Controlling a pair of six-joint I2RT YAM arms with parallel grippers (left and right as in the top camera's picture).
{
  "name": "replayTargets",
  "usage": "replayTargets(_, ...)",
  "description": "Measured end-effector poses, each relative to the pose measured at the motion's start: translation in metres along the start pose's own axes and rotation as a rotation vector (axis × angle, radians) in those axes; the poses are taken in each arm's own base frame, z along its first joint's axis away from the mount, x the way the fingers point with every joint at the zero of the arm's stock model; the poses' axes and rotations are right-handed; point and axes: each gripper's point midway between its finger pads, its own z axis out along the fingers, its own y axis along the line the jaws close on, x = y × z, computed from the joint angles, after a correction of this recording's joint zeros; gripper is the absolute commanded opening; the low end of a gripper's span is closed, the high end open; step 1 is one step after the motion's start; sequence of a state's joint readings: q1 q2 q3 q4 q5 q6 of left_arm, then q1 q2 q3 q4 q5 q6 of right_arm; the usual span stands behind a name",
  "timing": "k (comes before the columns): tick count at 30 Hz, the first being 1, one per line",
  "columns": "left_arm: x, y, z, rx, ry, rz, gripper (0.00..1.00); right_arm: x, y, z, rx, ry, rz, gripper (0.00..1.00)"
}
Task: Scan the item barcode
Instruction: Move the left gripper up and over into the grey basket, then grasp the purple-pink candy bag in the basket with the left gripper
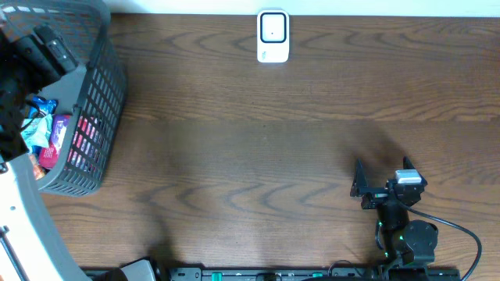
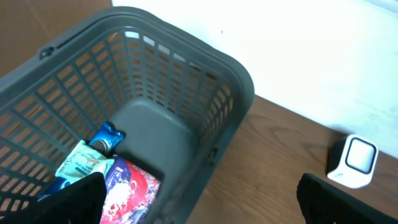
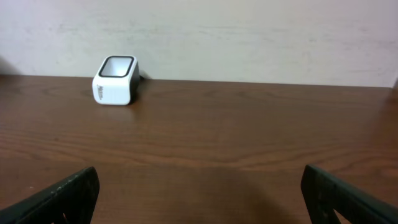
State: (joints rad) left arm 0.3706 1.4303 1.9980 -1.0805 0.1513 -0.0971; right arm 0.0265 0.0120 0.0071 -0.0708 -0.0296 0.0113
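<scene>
Several packets lie in the grey basket [image 2: 186,59] at the table's left end: a red-and-purple packet [image 2: 127,190], a teal one [image 2: 81,163] and a small blue one [image 2: 106,138]. No barcode shows on them. My left gripper [image 2: 205,205] hangs open above the basket, nothing between its fingers. The white scanner [image 1: 273,36] stands at the far edge of the table, its window facing up. My right gripper [image 3: 202,199] is open and empty, low over the table at the near right, facing the scanner [image 3: 114,79].
The basket [image 1: 86,117] takes up the left end of the wooden table [image 1: 258,156]. The right arm [image 1: 398,211] and its cable sit at the near right edge. A pale wall runs behind the scanner.
</scene>
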Motion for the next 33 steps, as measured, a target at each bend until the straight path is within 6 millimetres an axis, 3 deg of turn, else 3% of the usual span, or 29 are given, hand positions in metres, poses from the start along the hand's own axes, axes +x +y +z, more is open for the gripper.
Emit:
replayTargets(11, 0.012, 0.038, 0.029, -0.085, 0.094, -0.077, 0.98, 0.000, 0.000, 0.000, 0.000, 0.000, 0.000, 0.99)
replayTargets(33, 0.006, 0.037, 0.030, -0.081, 0.067, -0.078, 0.98, 0.000, 0.000, 0.000, 0.000, 0.000, 0.000, 0.99)
